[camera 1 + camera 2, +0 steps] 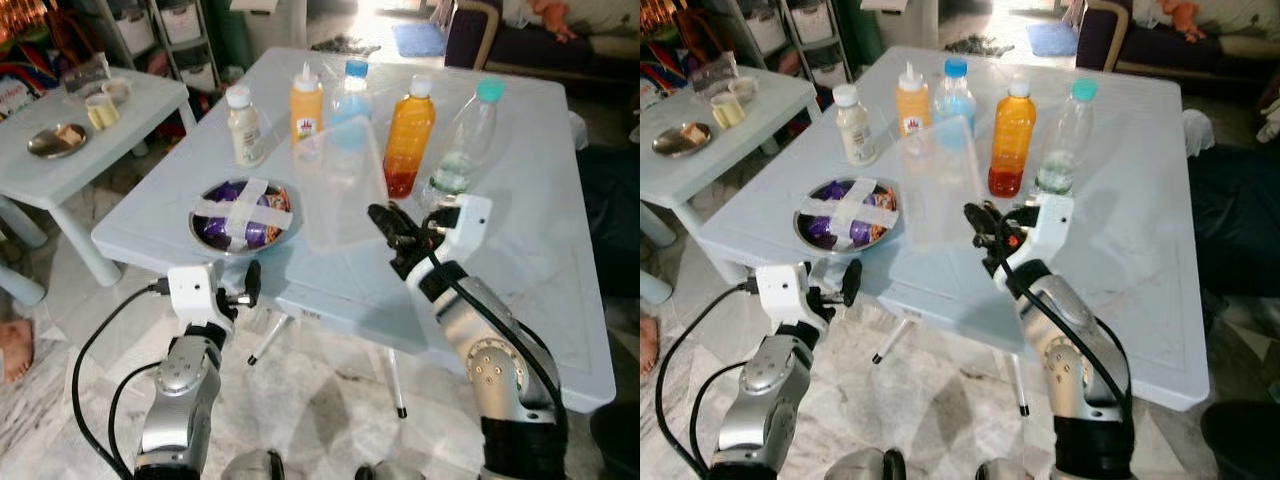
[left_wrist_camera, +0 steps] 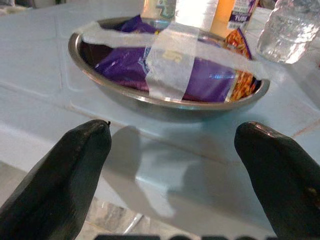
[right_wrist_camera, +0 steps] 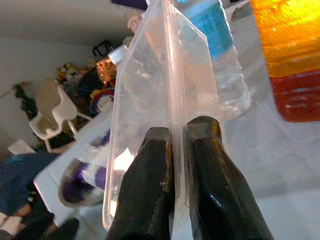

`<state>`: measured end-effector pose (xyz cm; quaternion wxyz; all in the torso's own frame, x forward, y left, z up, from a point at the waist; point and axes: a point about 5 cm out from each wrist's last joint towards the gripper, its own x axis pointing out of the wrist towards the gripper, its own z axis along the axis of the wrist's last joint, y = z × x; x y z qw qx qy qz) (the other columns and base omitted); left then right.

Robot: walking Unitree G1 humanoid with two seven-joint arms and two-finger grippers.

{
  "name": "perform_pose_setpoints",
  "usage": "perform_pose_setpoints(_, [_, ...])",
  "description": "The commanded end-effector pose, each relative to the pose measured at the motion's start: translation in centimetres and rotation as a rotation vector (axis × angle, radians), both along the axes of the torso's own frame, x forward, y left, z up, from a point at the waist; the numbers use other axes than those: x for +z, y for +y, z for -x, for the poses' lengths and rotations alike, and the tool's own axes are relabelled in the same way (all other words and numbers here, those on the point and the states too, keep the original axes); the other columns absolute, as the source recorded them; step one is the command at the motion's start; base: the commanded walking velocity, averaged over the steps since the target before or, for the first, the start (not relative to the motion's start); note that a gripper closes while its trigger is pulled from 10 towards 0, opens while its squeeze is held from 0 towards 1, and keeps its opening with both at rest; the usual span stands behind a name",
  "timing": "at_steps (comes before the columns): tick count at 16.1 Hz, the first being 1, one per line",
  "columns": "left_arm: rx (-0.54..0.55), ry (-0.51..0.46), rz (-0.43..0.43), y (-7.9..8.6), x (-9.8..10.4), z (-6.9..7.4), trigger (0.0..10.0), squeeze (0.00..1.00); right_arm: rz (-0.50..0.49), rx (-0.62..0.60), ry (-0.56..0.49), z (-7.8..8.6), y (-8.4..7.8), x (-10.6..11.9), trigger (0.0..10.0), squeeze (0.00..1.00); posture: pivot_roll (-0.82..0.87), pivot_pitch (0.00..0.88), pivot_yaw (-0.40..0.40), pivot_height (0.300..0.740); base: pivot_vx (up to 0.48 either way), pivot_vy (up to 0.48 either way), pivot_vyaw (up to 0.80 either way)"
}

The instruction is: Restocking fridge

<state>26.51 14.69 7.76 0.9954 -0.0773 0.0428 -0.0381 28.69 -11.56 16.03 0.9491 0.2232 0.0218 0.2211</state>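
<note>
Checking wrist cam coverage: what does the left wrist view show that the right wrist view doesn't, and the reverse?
Left wrist view: the open left gripper short of the steel bowl, whose purple snack packets are taped down. Right wrist view: the right gripper shut on the edge of a clear plastic container, with the orange juice bottle close by. Both: the pale blue table and a clear water bottle.

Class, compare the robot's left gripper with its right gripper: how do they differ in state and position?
The left gripper has jaws spread and holds nothing; the right gripper has jaws pinched on the clear plastic container. The left sits at the table edge facing the taped steel bowl; the right is above the tabletop. Both have black fingers.
</note>
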Motion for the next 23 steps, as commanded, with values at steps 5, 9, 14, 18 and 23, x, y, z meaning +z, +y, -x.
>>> perform_pose_setpoints(5, [0.023, 0.028, -0.013, 0.3, -0.6, 0.4, 10.0, 0.00, 0.067, 0.035, -0.047, 0.0, 0.6, -0.5, 10.0, 0.00, -0.06, 0.029, 0.027, 0.740, -0.294, 0.000, 0.00])
perform_pose_setpoints(9, [0.018, 0.032, -0.011, 0.1, -0.7, 0.4, 10.0, 0.00, 0.119, 0.016, -0.120, -0.3, 0.2, -0.2, 10.0, 0.00, -0.06, 0.019, 0.025, 0.740, -0.322, 0.000, 0.52])
perform_pose_setpoints(14, [0.028, 0.028, -0.024, 0.5, -0.5, 0.2, 10.0, 0.00, 0.164, 0.037, -0.162, -0.4, 0.4, -0.3, 10.0, 0.00, -0.06, 0.021, 0.024, 0.740, -0.298, 0.000, 0.78])
perform_pose_setpoints(18, [0.040, 0.125, -0.090, 2.5, -2.9, 2.1, 10.0, 0.00, 0.231, 0.054, -0.181, 0.0, 0.4, -1.1, 10.0, 0.00, -0.06, 0.018, 0.025, 0.740, 0.000, 0.000, 0.78])
perform_pose_setpoints(23, [0.174, 0.200, -0.190, 6.4, -5.2, 4.2, 10.0, 0.00, 0.241, 0.024, -0.130, -0.2, -0.2, -2.6, 10.0, 0.00, -0.04, 0.015, 0.029, 0.740, 0.000, 0.000, 0.77])
